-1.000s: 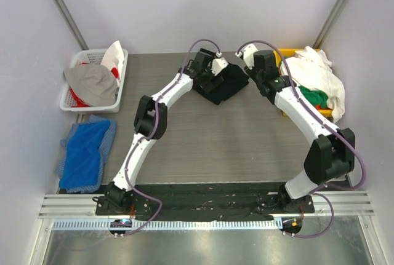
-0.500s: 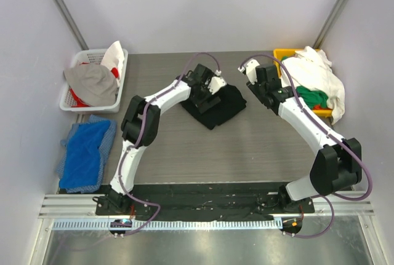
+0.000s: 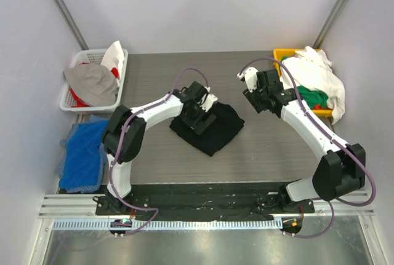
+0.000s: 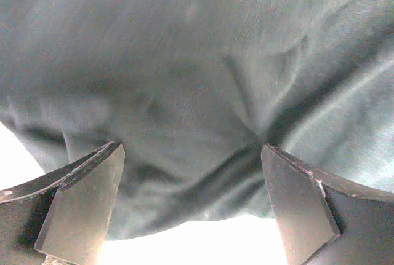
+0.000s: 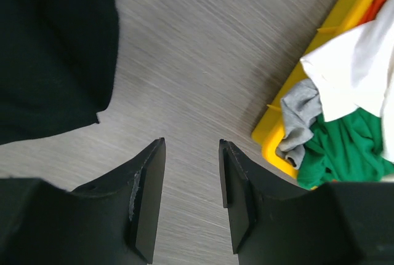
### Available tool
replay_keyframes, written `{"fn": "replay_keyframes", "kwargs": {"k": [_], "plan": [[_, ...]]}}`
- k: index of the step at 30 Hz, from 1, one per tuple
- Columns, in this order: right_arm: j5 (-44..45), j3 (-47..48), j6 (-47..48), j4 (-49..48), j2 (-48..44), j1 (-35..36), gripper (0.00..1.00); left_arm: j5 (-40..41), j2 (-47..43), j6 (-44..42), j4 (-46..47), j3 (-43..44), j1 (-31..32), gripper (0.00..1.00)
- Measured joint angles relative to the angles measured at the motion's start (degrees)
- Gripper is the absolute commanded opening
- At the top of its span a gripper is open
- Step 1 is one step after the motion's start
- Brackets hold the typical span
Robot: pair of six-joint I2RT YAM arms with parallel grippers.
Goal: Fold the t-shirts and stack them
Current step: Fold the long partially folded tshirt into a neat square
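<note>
A large black t-shirt [image 3: 217, 131] lies bunched on the grey table, left of centre. My left gripper [image 3: 198, 112] rests on its far left part. In the left wrist view the gripper [image 4: 191, 149] has its jaws wide apart, with wrinkled black fabric [image 4: 197, 80] filling the view beyond them. My right gripper [image 3: 251, 98] is open and empty over bare table, to the right of the shirt. In its wrist view the gripper [image 5: 191, 142] shows the shirt's edge [image 5: 49, 50] at upper left. A white t-shirt [image 3: 314, 71] and a green t-shirt [image 3: 314, 98] are heaped in the yellow bin [image 3: 280, 54].
The yellow bin [image 5: 345, 19] with green [image 5: 345, 148], white [image 5: 357, 62] and grey cloth is close on the right gripper's right. A white basket [image 3: 77, 106] of clothes stands at the far left. A blue cloth [image 3: 86, 154] lies below it, off the table's left edge.
My left gripper has pulled the black shirt from the far middle of the table toward the near left. My right gripper has stayed open, come lower and moved a little toward the near side.
</note>
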State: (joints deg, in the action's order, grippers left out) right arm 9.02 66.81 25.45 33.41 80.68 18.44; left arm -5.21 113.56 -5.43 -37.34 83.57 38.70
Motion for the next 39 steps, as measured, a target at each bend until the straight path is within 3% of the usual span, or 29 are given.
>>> {"fn": "replay_keyframes", "kwargs": {"k": [8,15,31,35,39], "plan": [[-4.44,-1.22,-0.37,2.40,-0.98,0.00,0.47,2.64,-5.20,7.04,1.46,1.99,-0.09,1.00],[-4.79,-2.19,-0.37,2.75,-1.18,0.00,0.47,3.13,-5.16,7.39,3.08,10.43,-0.09,1.00],[-4.87,-4.92,-0.33,2.60,-1.73,0.00,0.46,8.04,-2.47,3.85,4.90,11.74,-0.20,1.00],[-4.87,-6.38,-0.33,2.62,-1.73,0.00,0.45,9.01,-2.45,2.64,5.99,11.74,-0.98,0.88],[-4.85,-6.80,-0.31,2.60,-1.75,0.00,0.45,8.52,-2.34,1.88,6.95,11.74,-2.99,0.87]]}}
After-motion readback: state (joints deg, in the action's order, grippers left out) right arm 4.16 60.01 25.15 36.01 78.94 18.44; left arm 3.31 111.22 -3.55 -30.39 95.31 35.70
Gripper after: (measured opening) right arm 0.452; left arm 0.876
